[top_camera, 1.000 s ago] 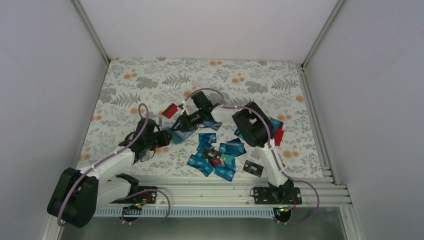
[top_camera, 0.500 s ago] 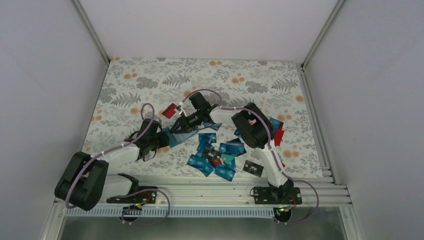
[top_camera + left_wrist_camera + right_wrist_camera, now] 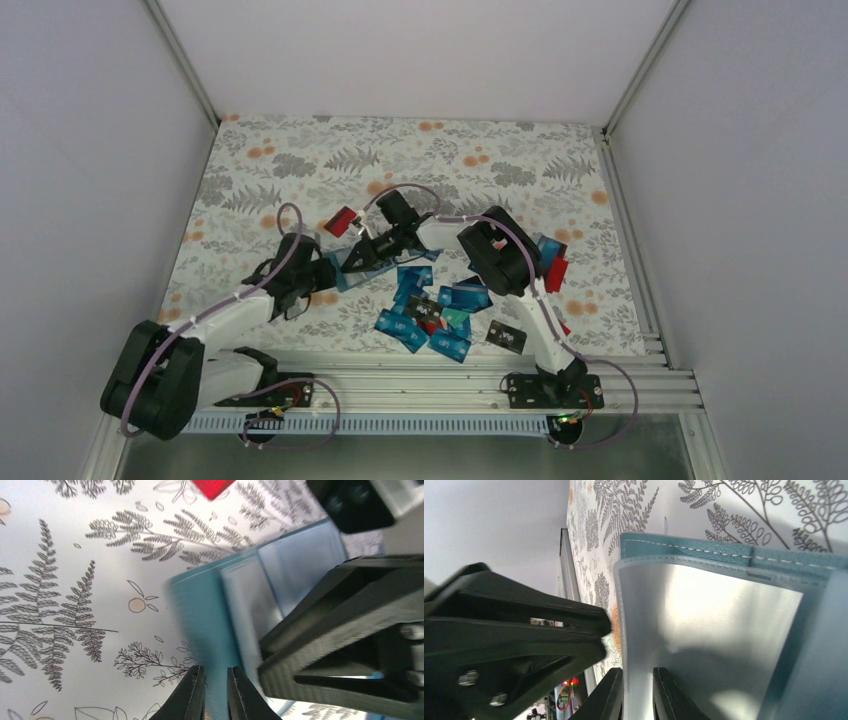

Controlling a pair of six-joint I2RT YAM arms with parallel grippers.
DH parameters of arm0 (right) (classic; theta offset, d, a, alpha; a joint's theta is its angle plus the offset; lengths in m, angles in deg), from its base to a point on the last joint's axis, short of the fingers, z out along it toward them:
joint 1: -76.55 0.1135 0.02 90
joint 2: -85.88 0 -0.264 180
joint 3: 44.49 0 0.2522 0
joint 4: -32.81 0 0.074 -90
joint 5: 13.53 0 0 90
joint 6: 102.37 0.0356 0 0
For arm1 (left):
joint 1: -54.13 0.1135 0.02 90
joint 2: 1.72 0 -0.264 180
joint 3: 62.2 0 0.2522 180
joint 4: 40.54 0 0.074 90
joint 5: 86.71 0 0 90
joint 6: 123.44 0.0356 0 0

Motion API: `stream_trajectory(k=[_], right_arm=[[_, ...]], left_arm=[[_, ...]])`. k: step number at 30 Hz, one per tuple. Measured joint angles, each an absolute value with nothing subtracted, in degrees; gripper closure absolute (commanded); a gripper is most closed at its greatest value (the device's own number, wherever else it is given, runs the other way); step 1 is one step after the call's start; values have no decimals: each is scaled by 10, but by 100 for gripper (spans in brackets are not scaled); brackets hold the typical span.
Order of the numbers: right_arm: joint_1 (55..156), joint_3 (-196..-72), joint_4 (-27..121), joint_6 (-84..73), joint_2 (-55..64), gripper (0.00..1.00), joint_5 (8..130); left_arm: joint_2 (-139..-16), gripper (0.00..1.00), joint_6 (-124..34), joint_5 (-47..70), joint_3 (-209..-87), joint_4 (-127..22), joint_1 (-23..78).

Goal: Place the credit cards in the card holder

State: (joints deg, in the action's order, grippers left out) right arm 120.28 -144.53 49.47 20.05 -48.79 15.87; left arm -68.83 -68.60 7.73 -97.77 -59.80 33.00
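The card holder [image 3: 348, 277] lies open on the floral mat, held from both sides. In the left wrist view its dull teal cover [image 3: 200, 615] runs between the tips of my left gripper [image 3: 216, 692], which is shut on it. Its paler pockets [image 3: 300, 562] lie beyond. My right gripper [image 3: 638, 695] is shut on the holder's pale inner pocket flap [image 3: 704, 630], below the stitched teal edge [image 3: 704, 550]. From above, my left gripper [image 3: 327, 272] and right gripper [image 3: 355, 257] nearly meet. The credit cards [image 3: 430, 312], mostly blue and teal, lie in a loose pile nearby.
A red card [image 3: 342, 220] lies just beyond the holder and shows at the top of the left wrist view [image 3: 212, 486]. A black card [image 3: 505, 337] lies near the front rail. More blue and red cards [image 3: 552, 262] lie behind the right arm.
Both grippers stay on the card holder. The right gripper has crept slightly left and nearer, and the left arm's elbow has shifted.
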Motion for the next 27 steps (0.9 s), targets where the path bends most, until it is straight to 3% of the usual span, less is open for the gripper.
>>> stream_trajectory(k=[10, 27], right_arm=[[1204, -1458, 524, 184, -488, 76, 183], [1205, -1440, 596, 143, -435, 74, 236]], left_arm=[[-640, 79, -685, 69, -1047, -657, 330], [-788, 79, -675, 111, -1160, -628, 330]])
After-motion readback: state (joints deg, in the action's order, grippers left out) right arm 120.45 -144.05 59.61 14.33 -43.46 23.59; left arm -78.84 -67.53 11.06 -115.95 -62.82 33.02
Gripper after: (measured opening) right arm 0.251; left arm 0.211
